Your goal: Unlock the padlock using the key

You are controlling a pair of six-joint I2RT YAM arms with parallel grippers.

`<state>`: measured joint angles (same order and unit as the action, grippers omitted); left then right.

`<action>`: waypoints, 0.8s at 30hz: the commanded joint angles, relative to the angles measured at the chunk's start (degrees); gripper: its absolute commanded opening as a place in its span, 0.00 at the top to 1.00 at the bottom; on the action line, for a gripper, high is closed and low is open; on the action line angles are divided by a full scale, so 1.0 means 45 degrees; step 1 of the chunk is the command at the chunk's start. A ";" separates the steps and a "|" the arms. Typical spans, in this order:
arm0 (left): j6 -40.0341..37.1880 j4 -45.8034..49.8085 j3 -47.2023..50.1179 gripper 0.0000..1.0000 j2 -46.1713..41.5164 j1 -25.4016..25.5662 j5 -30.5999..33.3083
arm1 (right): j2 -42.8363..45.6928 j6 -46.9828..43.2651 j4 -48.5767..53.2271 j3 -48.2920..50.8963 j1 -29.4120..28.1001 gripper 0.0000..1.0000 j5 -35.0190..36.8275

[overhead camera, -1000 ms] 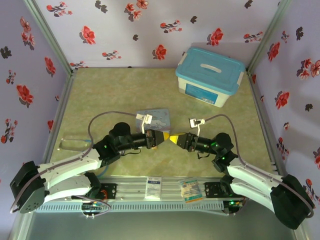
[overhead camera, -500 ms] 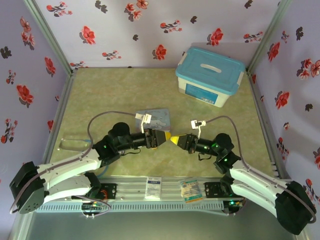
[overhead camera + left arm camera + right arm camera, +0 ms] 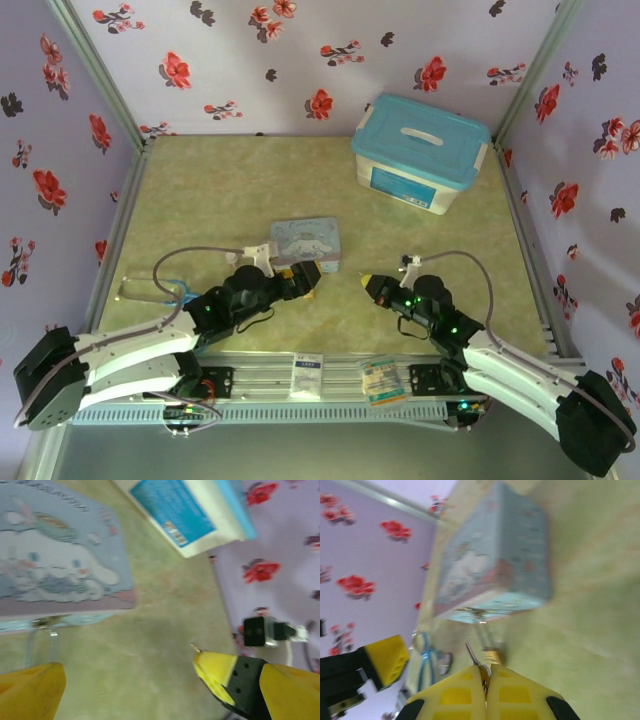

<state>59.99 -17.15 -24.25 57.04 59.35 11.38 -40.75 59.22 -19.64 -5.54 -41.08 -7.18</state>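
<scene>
Right wrist view shows the padlock as a small brass body, blurred, with a thin pale shackle going up to the clasp on the front of the tin. It lies on the table just before the tin. In this picture it sits right above the fingertips of the right gripper; whether it touches them I cannot tell. This gripper is closed tight, and the key, a slim dark blade, sticks out between its pads.

The left gripper is beside the tin's front edge, its fingers spread wide with nothing between them. In the left wrist view one yellow finger covers the place below the clasp, so the lock body is hidden there. In the top view the two grippers are apart, tips facing each other. A box with a blue lid stands far back on the right, and a blue loop lies near the left edge.
</scene>
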 commanded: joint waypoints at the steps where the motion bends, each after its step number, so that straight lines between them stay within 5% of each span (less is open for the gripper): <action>1: -0.0457 0.0287 0.0332 0.04 0.0457 -0.0199 0.1300 | 0.0235 0.0538 0.0669 0.0211 -0.0167 1.00 0.1718; 6: 0.0104 -0.2777 0.1505 0.15 0.2215 -0.1750 -0.1612 | 0.0250 0.0122 0.1494 -0.0058 -0.0170 1.00 0.1806; 9: -0.0735 -0.2371 0.0900 0.15 0.3209 -0.1937 -0.2711 | 0.0121 0.0177 0.1202 0.0059 -0.0187 1.00 0.1835; 24: -0.1963 -0.0061 -0.1039 0.27 0.5804 -0.1822 -0.3132 | -0.0145 0.0336 0.0410 0.0495 -0.0187 1.00 0.1633</action>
<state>53.52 -20.43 -27.24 81.91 50.78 -1.83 -42.19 60.27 -16.12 -4.47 -41.54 -1.04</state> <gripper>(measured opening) 0.740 0.064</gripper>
